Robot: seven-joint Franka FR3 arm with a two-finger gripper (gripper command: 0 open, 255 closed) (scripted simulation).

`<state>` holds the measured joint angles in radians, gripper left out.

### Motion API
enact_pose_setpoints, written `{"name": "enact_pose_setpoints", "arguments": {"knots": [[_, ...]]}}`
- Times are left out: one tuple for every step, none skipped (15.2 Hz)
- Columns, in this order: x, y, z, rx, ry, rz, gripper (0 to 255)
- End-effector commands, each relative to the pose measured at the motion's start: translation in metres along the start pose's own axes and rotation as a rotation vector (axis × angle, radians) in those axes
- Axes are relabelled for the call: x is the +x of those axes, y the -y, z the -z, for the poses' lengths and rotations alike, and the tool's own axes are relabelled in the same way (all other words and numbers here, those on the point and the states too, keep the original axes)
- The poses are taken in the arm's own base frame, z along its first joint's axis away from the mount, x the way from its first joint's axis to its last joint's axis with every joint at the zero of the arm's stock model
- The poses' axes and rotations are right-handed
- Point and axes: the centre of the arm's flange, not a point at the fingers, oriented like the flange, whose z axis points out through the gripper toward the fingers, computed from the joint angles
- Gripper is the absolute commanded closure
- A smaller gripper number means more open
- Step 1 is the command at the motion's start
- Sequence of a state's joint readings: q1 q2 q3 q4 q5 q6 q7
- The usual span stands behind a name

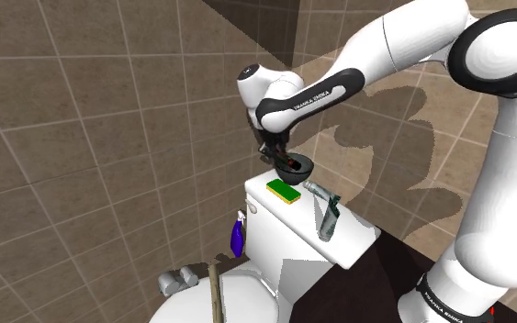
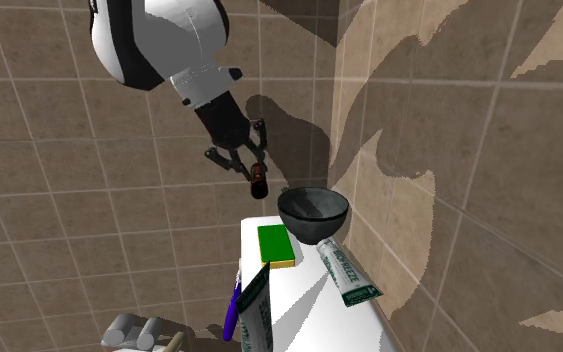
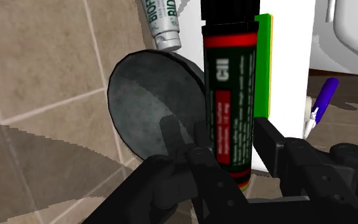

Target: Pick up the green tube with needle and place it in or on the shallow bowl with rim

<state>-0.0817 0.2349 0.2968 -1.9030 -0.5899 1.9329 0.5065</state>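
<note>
The wrist view brings close what the others leave small: the gripper (image 3: 225, 140) has its two fingers partly closed, clasping a dark green tube (image 3: 229, 83) with red bands and white print I cannot read, its needle end hidden. Behind it lie the dark shallow bowl (image 3: 152, 102), a green sponge (image 3: 268, 63), a white tube (image 3: 161, 22) lettered "BIOF", and a blue bottle (image 3: 323, 95). The second exterior view shows the held tube (image 2: 259, 182) in the air, just beside and above the bowl's (image 2: 313, 212) rim, toward that view's left; contact cannot be told. The shoulder view alone reads "FRANKA EMIKA" on the arm (image 1: 316, 99), above the white toilet tank (image 1: 293, 243)
</note>
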Motion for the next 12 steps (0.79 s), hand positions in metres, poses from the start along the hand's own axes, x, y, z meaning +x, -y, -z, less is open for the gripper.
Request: {"name": "enact_pose_setpoints", "arguments": {"knots": [[0.006, -0.024, -0.009, 0.0, 0.0, 0.001, 255], [0.01, -0.035, -0.014, 0.0, 0.0, 0.001, 255], [0.014, -0.047, -0.019, 0.0, 0.0, 0.001, 255], [0.017, -0.059, -0.024, 0.0, 0.0, 0.001, 255], [0.021, -0.07, -0.029, 0.0, 0.0, 0.001, 255], [0.025, -0.082, -0.034, 0.0, 0.0, 0.001, 255], [0.029, -0.094, -0.039, 0.0, 0.0, 0.001, 255], [0.032, -0.105, -0.044, 0.0, 0.0, 0.001, 255], [0.036, -0.117, -0.049, 0.0, 0.0, 0.001, 255], [0.038, -0.122, -0.051, 0.0, 0.0, 0.001, 255], [0.038, -0.119, -0.056, 0.0, 0.0, 0.001, 255], [0.038, -0.117, -0.061, 0.0, 0.0, 0.001, 255]]}}
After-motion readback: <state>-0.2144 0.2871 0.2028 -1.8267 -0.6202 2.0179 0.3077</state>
